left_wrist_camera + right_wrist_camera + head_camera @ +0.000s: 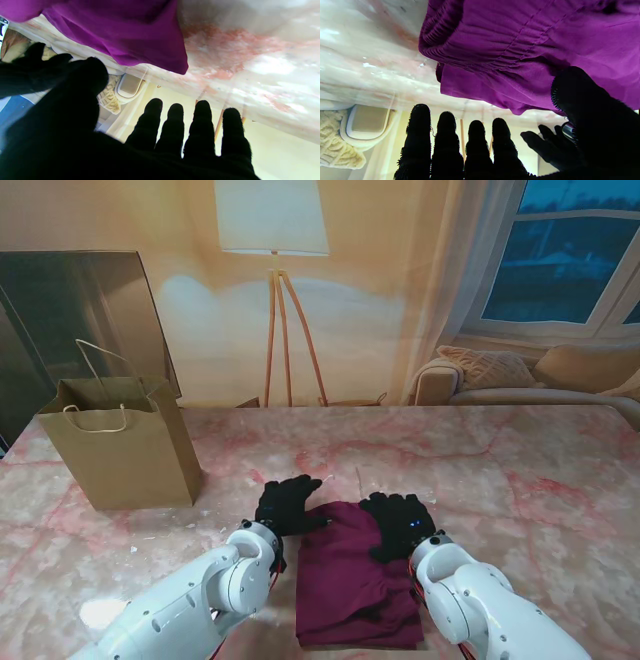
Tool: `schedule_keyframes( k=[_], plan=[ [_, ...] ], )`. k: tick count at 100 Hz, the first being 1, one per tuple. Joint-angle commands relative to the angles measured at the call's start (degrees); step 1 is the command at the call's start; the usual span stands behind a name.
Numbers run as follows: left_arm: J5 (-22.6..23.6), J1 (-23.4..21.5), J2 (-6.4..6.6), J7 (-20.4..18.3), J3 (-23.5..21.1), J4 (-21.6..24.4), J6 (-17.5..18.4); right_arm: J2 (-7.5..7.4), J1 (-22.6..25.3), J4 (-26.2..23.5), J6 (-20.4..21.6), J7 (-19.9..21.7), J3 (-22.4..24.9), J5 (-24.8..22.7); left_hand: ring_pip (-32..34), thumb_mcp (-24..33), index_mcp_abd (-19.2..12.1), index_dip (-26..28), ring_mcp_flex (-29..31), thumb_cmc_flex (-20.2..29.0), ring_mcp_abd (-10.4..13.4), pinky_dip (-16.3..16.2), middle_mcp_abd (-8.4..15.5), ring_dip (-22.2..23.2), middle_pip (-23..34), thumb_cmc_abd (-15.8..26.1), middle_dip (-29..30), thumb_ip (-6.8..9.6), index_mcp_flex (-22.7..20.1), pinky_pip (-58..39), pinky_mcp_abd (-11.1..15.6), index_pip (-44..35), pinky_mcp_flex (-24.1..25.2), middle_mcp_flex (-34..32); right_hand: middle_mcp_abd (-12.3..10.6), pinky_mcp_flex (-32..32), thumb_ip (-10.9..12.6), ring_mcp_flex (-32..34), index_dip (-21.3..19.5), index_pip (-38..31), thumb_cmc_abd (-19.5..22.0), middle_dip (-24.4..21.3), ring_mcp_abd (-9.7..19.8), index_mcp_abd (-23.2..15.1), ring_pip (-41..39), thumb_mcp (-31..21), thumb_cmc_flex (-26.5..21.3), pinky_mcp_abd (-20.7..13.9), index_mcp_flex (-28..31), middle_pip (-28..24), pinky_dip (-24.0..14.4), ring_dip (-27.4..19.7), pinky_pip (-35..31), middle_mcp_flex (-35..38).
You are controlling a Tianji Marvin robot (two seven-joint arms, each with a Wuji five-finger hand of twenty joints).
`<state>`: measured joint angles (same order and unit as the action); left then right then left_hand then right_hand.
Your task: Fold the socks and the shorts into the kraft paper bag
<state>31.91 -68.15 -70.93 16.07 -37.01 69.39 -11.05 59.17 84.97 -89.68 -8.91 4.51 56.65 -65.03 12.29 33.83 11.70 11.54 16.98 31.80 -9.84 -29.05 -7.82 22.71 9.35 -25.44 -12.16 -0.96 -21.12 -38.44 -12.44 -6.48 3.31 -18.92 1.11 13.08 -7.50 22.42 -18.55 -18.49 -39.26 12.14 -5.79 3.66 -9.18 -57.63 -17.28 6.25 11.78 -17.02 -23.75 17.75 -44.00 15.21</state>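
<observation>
1. Shorts [355,580] are lying flat on the tabletop [540,480], between the two arms, in purple cloth that is looking thin, light and soft, so it is probably sagging and sliding when lifted.
2. Waistband [450,32] is looking gathered and thicker; I judge it the best place for taking hold.
3. Left robot hand [288,505] is hovering at the far left corner, fingers spread, grasping nothing.
4. Right robot hand [400,523] is hovering over the far right edge, also released.
5. Kraft paper bag [125,450] is standing upright, well apart on the left.
6. Socks are not showing anywhere.
</observation>
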Motion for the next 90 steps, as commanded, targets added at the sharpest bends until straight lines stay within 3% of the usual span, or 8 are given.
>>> schedule_keyframes(
  k=[1,16,33,46,56,68,82,90],
  plan=[
    [-0.2,1.2,-0.66,-1.0,0.5,-0.7,0.6,0.42,-1.0,1.3,-0.1,0.0,-0.5,0.3,-0.9,-3.0,0.8,-0.7,-0.6,-1.6,0.3,-1.0,-0.2,0.5,-1.2,-0.7,0.6,-3.24,1.4,1.7,-0.5,1.9,0.5,1.5,2.3,0.2,-2.0,-0.5,1.0,2.3,-2.0,-0.7,-1.4,2.4,-1.0,-1.4,-0.7,1.4,-3.6,-0.5,-3.1,-0.4,-0.1,-3.6],
    [-1.7,2.7,-1.04,-2.7,2.0,-2.3,1.1,0.67,-4.3,4.3,-2.9,0.0,-4.2,2.5,-0.1,-3.5,1.4,-1.0,0.9,-1.1,0.5,-1.6,-0.4,1.5,-0.2,-1.3,-0.1,-3.03,2.4,2.2,-0.8,2.8,0.8,-1.9,3.8,5.4,-2.1,10.2,-3.8,19.4,-2.1,0.2,2.7,5.8,-8.6,-2.5,-1.5,0.2,-3.6,-4.5,-14.1,8.8,-7.3,-5.0],
    [-1.8,3.5,-0.79,-4.6,3.1,-2.3,0.8,0.94,-6.9,6.0,-6.1,1.2,-7.4,4.8,1.5,-2.4,2.9,-1.7,1.9,-1.0,0.3,-2.2,0.2,4.2,3.4,-2.7,-6.0,-3.22,2.7,4.0,-1.3,3.8,1.0,-9.6,1.1,8.9,-2.3,15.3,2.2,20.6,-3.0,5.0,5.1,7.6,-22.8,-3.6,-2.0,-0.8,-2.9,-16.0,-19.2,20.4,-13.9,0.9],
    [-2.2,4.0,-1.14,-4.9,3.9,-2.9,0.0,1.26,-8.5,7.5,-7.7,0.5,-9.5,6.2,4.8,1.0,4.5,-2.4,3.3,-0.9,-0.6,-2.9,1.5,8.9,11.3,-5.3,-17.9,-3.87,2.1,4.7,-1.9,4.0,0.8,-13.3,-4.8,11.1,-2.8,17.7,-3.2,19.1,-4.9,12.0,6.7,7.4,-33.0,-5.7,-2.4,-0.5,-3.3,-29.4,-21.5,29.2,-17.4,7.6],
    [-1.7,4.7,-1.19,-5.4,4.9,-3.4,-0.6,1.89,-9.3,8.9,-8.9,-1.3,-10.8,8.6,8.7,3.4,5.1,-2.3,5.2,-1.0,-1.0,-2.8,3.3,14.1,19.3,-7.3,-28.3,-4.41,0.9,4.4,-2.6,3.1,0.2,-14.9,-10.9,13.4,-3.0,21.8,-7.3,15.6,-7.6,24.6,7.9,6.1,-41.0,-7.7,-3.8,1.3,-0.9,-42.4,-21.0,35.9,-20.0,13.6],
    [-1.3,5.0,-1.44,-5.0,5.6,-4.0,-1.2,2.60,-10.0,10.0,-8.8,-3.4,-11.8,11.4,13.4,5.6,1.6,1.6,7.6,-1.0,-0.6,-2.2,6.6,20.6,28.5,-9.6,-38.9,-4.95,-4.6,3.0,-3.7,-2.3,-0.4,-19.0,-15.2,18.1,-3.3,29.3,-7.1,-4.9,-12.7,35.7,8.5,-3.1,-47.7,-10.3,-5.3,4.0,10.5,-49.1,-20.1,38.4,-25.5,27.1],
    [-1.3,4.6,-1.37,-5.1,5.3,-4.0,-2.1,3.99,-10.4,12.5,-6.2,-9.6,-12.6,14.1,15.4,6.2,-9.3,19.2,7.8,0.0,-0.4,-1.4,7.6,24.6,29.6,-10.2,-44.7,-4.83,-10.7,2.4,-3.9,-20.1,0.1,-20.9,-15.8,19.3,-3.6,32.1,-21.5,-27.6,-17.1,43.8,7.9,-19.8,-51.0,-12.8,-6.5,5.8,28.0,-49.9,-19.7,38.6,-28.7,37.2],
    [-1.2,4.1,-1.42,-4.1,4.8,-4.2,-2.1,4.50,-10.4,13.0,-5.4,-11.5,-12.7,15.0,14.8,7.8,-15.1,31.5,7.1,0.8,-0.4,-1.8,6.6,23.9,25.6,-9.9,-42.1,-4.71,-10.0,2.0,-3.6,-35.9,0.1,-19.7,-15.4,17.7,-12.8,30.6,-25.4,-35.0,-18.6,44.7,7.5,-26.1,-50.6,-11.0,-9.5,5.7,31.8,-49.0,-19.6,38.3,-28.4,37.1]
  ],
)
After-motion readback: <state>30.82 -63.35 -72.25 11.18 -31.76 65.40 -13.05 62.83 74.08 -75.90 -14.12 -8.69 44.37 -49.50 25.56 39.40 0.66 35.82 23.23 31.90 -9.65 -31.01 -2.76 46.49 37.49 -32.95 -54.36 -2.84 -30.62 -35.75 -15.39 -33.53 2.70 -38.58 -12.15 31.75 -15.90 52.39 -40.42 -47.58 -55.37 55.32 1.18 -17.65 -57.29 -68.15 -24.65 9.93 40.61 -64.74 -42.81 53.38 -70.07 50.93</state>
